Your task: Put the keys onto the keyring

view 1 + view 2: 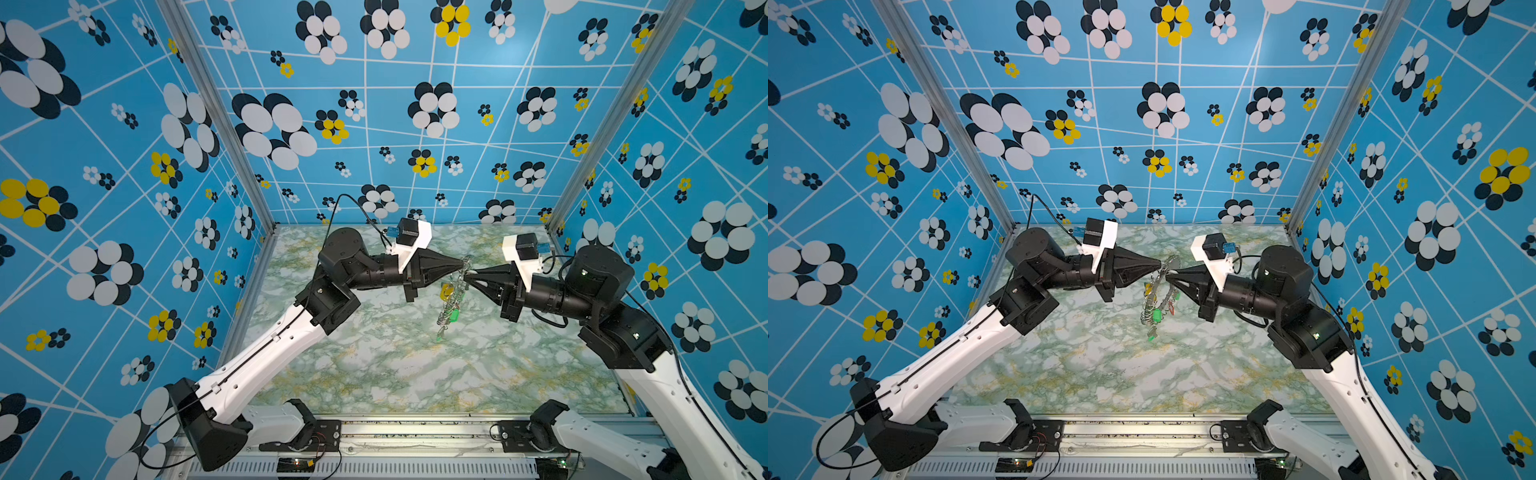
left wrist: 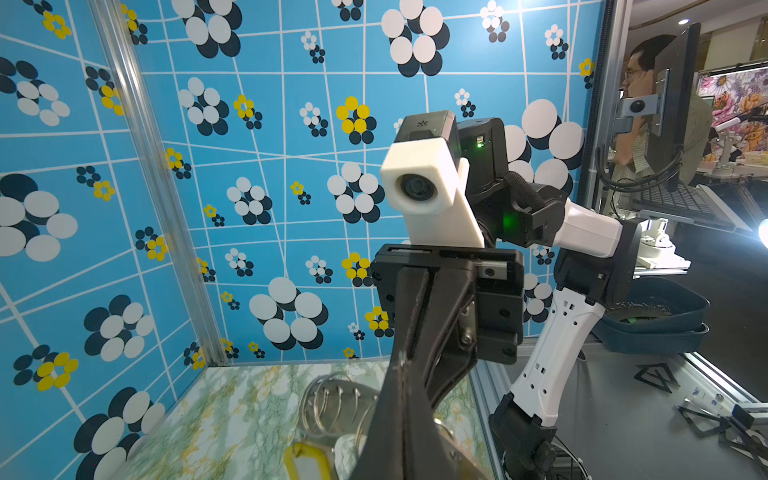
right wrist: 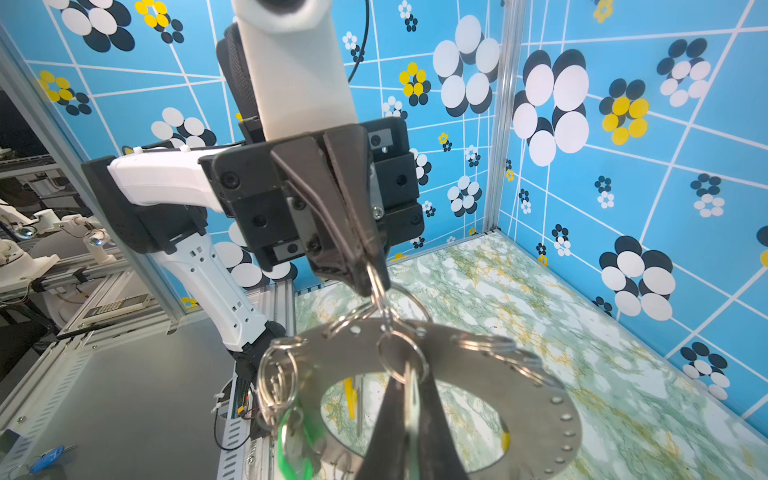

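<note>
The keyring [image 1: 456, 286] [image 1: 1162, 297], a flat grey disc fringed with wire loops, hangs in the air between both grippers. My left gripper [image 1: 462, 262] [image 1: 1159, 264] [image 3: 371, 272] is shut on a wire loop at the keyring's upper rim [image 3: 465, 357]. My right gripper [image 1: 467, 276] [image 1: 1168, 275] [image 3: 409, 376] is shut on a thin silvery key [image 3: 411, 403] that hangs from a loop. Keys with a yellow tag [image 1: 446, 291] [image 2: 307, 461], green tags [image 1: 1157, 318] [image 3: 291, 449] and a red tag [image 1: 1173, 307] dangle from the ring [image 2: 332, 399]. My left gripper's own fingers [image 2: 395, 432] cover part of the disc.
The marbled green tabletop [image 1: 395, 365] lies below the hanging ring. Blue patterned walls [image 1: 124, 208] close in the left, back and right. An aluminium rail [image 1: 415, 432] runs along the front edge, by the arm bases.
</note>
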Controlling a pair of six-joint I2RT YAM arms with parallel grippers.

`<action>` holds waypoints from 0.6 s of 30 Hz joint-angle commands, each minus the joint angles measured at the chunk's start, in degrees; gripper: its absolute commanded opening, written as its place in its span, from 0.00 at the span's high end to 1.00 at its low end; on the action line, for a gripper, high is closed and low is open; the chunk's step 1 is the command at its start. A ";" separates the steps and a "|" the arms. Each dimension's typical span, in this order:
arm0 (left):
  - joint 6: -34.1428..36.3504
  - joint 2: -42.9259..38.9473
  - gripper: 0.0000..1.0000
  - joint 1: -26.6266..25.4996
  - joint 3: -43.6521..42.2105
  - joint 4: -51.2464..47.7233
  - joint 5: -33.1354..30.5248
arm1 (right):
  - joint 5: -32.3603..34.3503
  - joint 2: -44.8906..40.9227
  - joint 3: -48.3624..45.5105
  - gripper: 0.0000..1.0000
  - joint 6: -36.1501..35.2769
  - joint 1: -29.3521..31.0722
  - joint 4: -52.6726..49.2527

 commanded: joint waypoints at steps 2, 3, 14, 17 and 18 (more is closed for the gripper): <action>1.08 -1.34 1.00 -0.19 -0.58 0.96 -0.88 | -0.09 -0.85 2.25 1.00 -1.65 0.52 -3.52; 1.06 -1.14 1.00 -0.19 -0.59 0.94 -0.72 | -0.11 -0.85 2.50 1.00 -1.78 0.53 -3.77; 0.70 0.70 1.00 -0.86 0.77 -1.40 2.01 | 2.44 -0.30 4.32 1.00 -3.82 0.52 -6.11; 1.23 0.88 1.00 -1.01 1.15 -2.86 2.29 | 2.35 -0.04 4.76 1.00 -3.79 0.53 -6.08; 1.32 0.92 1.00 -1.05 1.25 -3.19 2.38 | 2.35 0.13 5.01 1.00 -3.96 0.53 -6.22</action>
